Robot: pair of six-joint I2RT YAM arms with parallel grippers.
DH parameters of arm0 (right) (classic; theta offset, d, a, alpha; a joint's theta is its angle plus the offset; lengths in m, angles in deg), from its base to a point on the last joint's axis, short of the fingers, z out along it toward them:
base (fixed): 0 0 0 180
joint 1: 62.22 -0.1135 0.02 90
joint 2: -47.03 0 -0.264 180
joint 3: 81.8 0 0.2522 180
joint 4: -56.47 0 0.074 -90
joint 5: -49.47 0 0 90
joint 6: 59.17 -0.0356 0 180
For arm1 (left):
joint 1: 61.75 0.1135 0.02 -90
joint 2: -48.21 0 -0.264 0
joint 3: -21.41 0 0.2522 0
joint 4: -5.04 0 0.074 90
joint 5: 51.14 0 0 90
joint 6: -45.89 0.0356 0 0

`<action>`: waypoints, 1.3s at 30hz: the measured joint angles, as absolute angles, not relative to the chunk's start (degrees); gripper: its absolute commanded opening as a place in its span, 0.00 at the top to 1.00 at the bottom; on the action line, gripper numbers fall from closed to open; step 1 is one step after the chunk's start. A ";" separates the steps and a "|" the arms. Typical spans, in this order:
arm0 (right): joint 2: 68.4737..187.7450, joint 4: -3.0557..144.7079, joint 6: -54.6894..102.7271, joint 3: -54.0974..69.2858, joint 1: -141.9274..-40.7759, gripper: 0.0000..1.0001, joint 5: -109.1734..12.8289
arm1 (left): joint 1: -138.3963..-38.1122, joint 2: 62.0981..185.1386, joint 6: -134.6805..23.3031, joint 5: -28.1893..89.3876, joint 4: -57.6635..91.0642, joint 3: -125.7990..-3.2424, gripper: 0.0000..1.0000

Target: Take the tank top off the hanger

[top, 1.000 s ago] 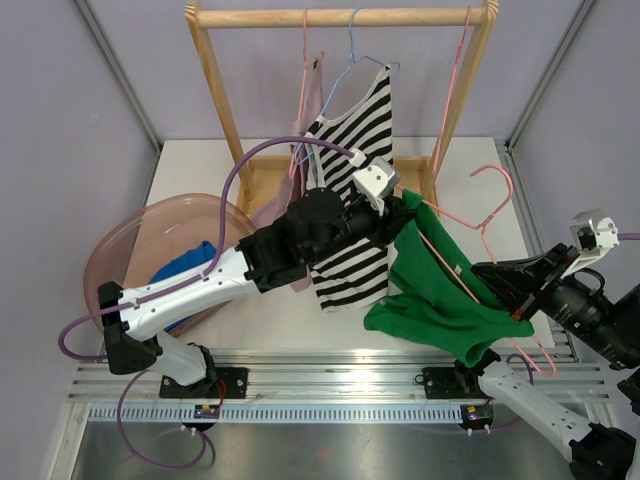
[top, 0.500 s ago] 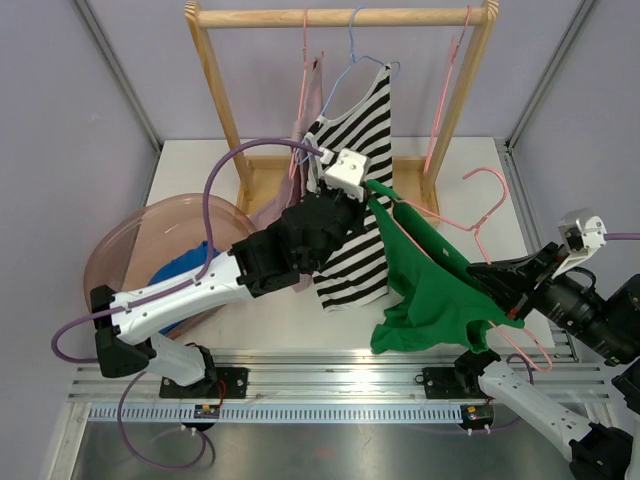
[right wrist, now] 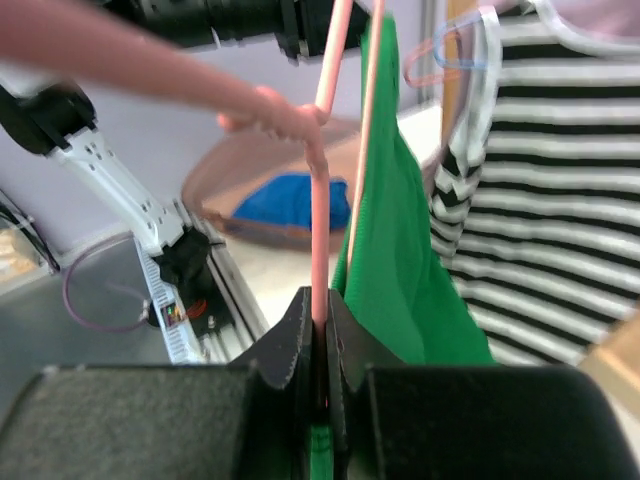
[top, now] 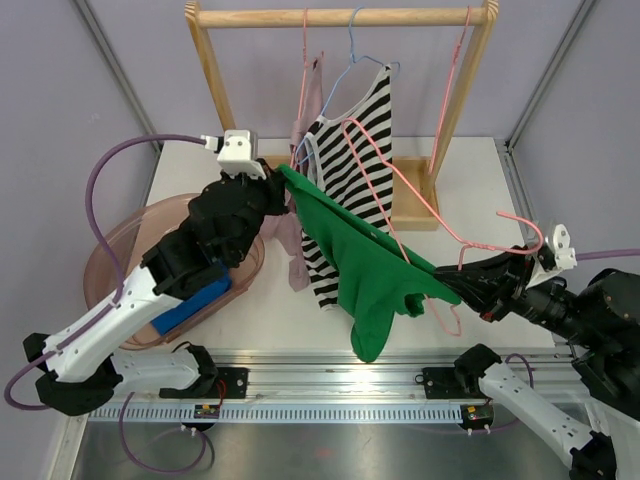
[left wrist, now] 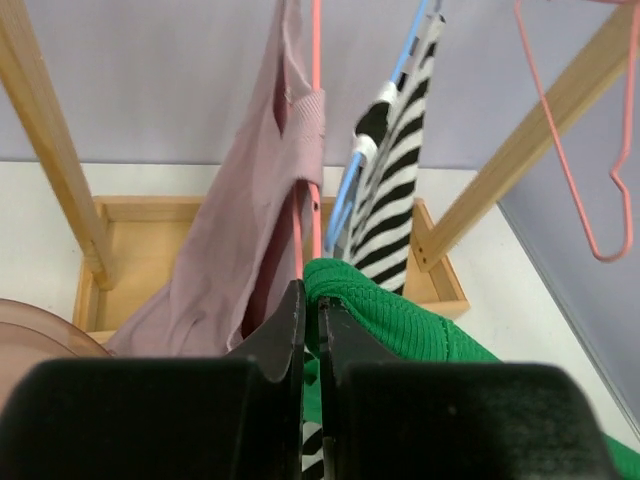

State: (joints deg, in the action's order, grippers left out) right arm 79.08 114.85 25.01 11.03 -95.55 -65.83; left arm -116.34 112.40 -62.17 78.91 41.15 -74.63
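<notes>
The left gripper has its jaws pressed together on a fold of the green tank top, pinching the ribbed edge right between the tips. From that pinch the cloth runs away to the right of the jaws and stretches in a taut band across to the right gripper, with a loose end drooping below the band.

The right jaws are clamped on the thin wire of the pink hanger, which rises straight up out of them. The green cloth hangs just to the right of that wire. Seen from above, one loop of the hanger stands bare above the stretched cloth. Whether the other part is inside the top cannot be told.

Beyond the left jaws hang a pale pink garment to the left and a striped top on a blue hanger to the right, both on the wooden rack. Behind the left arm a pink basin holds a blue cloth on the white table.
</notes>
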 measured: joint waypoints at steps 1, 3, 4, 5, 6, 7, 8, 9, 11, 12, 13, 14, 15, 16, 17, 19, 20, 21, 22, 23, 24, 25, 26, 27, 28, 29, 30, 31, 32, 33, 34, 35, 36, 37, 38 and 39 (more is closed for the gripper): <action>77.22 110.55 24.81 7.53 -95.55 1.00 -66.97 | -116.26 111.19 -62.30 76.97 41.20 -73.39 1.00; 73.75 103.88 23.85 1.28 -95.55 1.00 -67.86 | -116.10 108.29 -62.06 71.61 40.13 -69.41 1.00; 71.96 99.57 23.06 -2.24 -95.55 1.00 -68.15 | -116.01 106.38 -61.78 68.03 39.45 -66.74 1.00; 70.75 95.88 22.23 -5.15 -95.55 1.00 -68.17 | -115.86 104.61 -61.43 63.83 38.25 -64.08 1.00; 70.27 92.36 21.51 -7.33 -95.55 1.00 -68.13 | -115.77 102.65 -60.88 59.35 36.63 -60.95 1.00; 70.36 88.99 20.64 -8.91 -95.55 1.00 -68.02 | -115.75 100.83 -60.38 54.61 35.73 -58.17 1.00; 70.95 85.61 19.76 -10.15 -95.55 1.00 -67.67 | -115.73 99.32 -60.03 49.49 34.92 -55.88 1.00; 71.89 82.26 18.87 -10.94 -95.55 1.00 -67.38 | -115.77 98.19 -59.59 44.53 33.96 -53.96 1.00; 74.89 76.34 17.07 -11.18 -95.55 1.00 -67.08 | -116.34 96.75 -59.05 36.16 31.89 -50.87 1.00; 76.35 73.87 16.35 -11.11 -95.55 1.00 -67.10 | -117.02 96.40 -58.83 32.20 30.97 -49.52 1.00; 78.19 71.18 15.46 -11.05 -95.55 1.00 -67.12 | -117.85 96.26 -58.63 28.38 29.72 -48.19 1.00; 80.07 69.08 14.63 -10.96 -95.55 1.00 -67.12 | -118.77 96.29 -58.37 25.23 28.93 -47.14 1.00; 81.88 67.64 13.84 -10.65 -95.55 1.00 -67.03 | -119.71 96.42 -58.04 22.70 28.54 -46.26 1.00; 83.69 66.59 13.14 -10.26 -95.55 1.00 -66.84 | -120.52 96.57 -57.80 20.82 28.37 -45.61 1.00; 85.22 66.57 12.68 -9.65 -95.55 1.00 -66.05 | -121.17 96.59 -57.67 19.94 28.13 -45.10 1.00; 87.54 68.82 12.18 -7.44 -95.57 1.00 -63.25 | -122.09 96.59 -57.50 19.68 28.26 -44.25 1.00; 88.66 70.77 12.09 -5.96 -95.55 1.00 -61.07 | -122.11 96.61 -57.47 20.05 28.74 -44.10 1.00; 89.46 73.26 12.07 -4.40 -95.55 1.00 -58.60 | -122.11 96.59 -57.45 20.75 29.37 -43.97 1.00; 89.88 75.42 12.09 -3.18 -95.55 1.00 -56.15 | -122.11 96.59 -57.45 21.74 30.05 -43.94 1.00; 89.99 78.09 12.11 -1.89 -95.55 1.00 -53.07 | -122.20 96.59 -57.45 23.09 30.57 -43.92 0.99; 90.01 80.84 12.03 -0.69 -95.55 1.00 -49.98 | -122.42 96.57 -57.47 24.53 31.25 -43.88 0.99; 90.01 83.16 11.85 0.34 -95.57 1.00 -46.71 | -122.66 96.53 -57.47 25.80 31.71 -43.73 0.98; 90.01 85.63 11.68 1.30 -95.55 1.00 -43.47 | -123.03 96.53 -57.63 27.53 32.37 -43.57 0.94; 90.01 87.53 11.61 2.02 -95.55 1.00 -40.83 | -123.38 96.55 -57.74 29.15 33.09 -43.33 0.93; 90.03 89.80 11.44 2.81 -95.55 1.00 -37.96 | -123.66 96.61 -57.98 30.63 33.83 -43.18 0.92; 90.10 91.92 11.30 3.60 -95.55 1.00 -35.34 | -123.88 96.72 -58.17 31.86 34.53 -43.01 0.89; 90.45 94.26 11.22 4.62 -95.55 1.00 -33.07 | -124.12 96.85 -58.46 32.84 35.08 -42.94 0.84; 91.21 96.49 11.17 5.89 -95.55 1.00 -31.06 | -124.36 97.10 -58.72 33.76 35.58 -42.90 0.75; 92.48 98.72 11.22 7.55 -95.55 1.00 -29.29 | -124.76 97.40 -58.94 34.52 35.97 -42.87 0.64; 94.21 100.58 11.39 9.63 -95.55 1.00 -27.82 | -125.28 97.71 -59.11 35.26 36.32 -42.87 0.44; 95.76 101.78 11.61 11.29 -95.55 1.00 -26.95 | -125.85 97.97 -59.14 35.79 36.63 -42.87 0.34; 97.97 103.38 12.00 13.52 -95.55 1.00 -26.03 | -126.42 98.23 -59.88 36.62 37.00 -42.87 0.27; 100.17 104.73 12.44 15.77 -95.55 1.00 -25.24 | -127.18 98.32 -59.77 36.99 37.17 -42.87 0.20; 102.29 105.72 12.88 17.78 -95.55 1.00 -24.54 | -127.93 98.36 -59.84 37.89 37.48 -42.87 0.12; 104.35 106.66 13.38 19.64 -95.55 1.00 -23.93 | -128.74 98.38 -59.68 38.72 37.81 -42.90 0.06; 106.58 107.79 13.97 21.56 -95.55 1.00 -23.23 | -129.52 98.38 -59.68 39.75 38.33 -42.98 0.01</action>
